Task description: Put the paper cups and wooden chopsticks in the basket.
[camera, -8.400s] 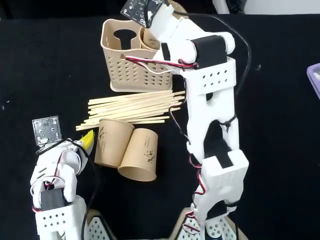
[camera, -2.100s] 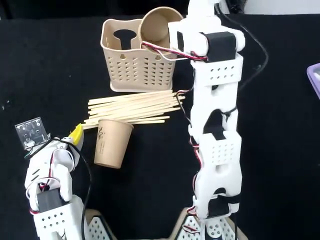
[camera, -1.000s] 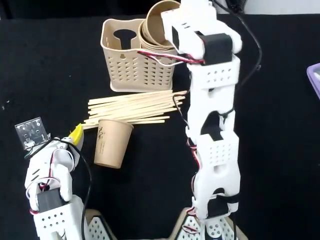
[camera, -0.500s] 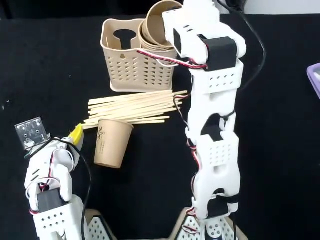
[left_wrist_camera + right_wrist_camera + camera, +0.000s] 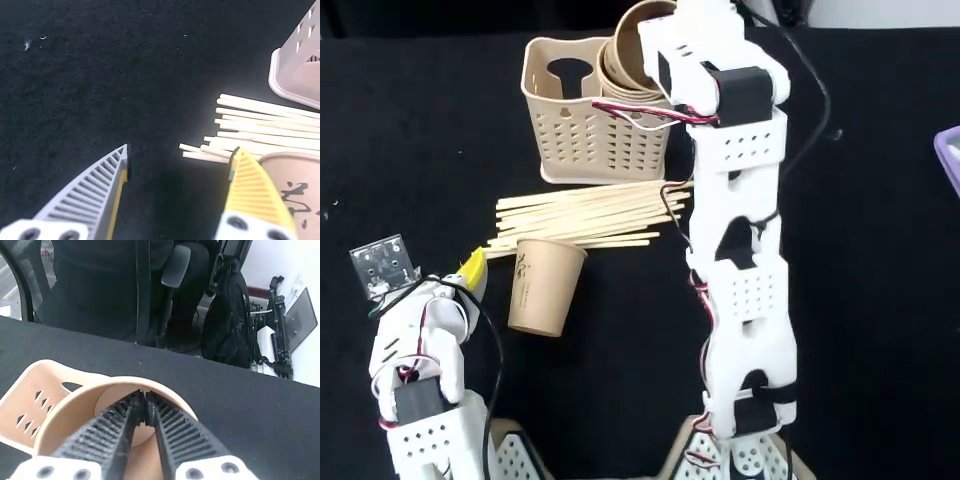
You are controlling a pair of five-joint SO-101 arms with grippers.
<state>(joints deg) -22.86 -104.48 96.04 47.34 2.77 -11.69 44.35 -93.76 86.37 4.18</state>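
Wide open, the left gripper (image 5: 180, 150) hangs low over the black table (image 5: 410, 130) at the near left, with nothing between its fingers. Just right of it a brown paper cup (image 5: 545, 285) lies on its side, with dark marks on its wall. Its wide end is right against a pile of pale wooden chopsticks (image 5: 585, 215) lying flat on the table. Farther back stands a tan basket (image 5: 585, 145) with little holes in its walls. In its right part sits a stack of cups (image 5: 610, 68). The right gripper (image 5: 145, 396) is shut tight inside the opening of the top cup (image 5: 635, 35).
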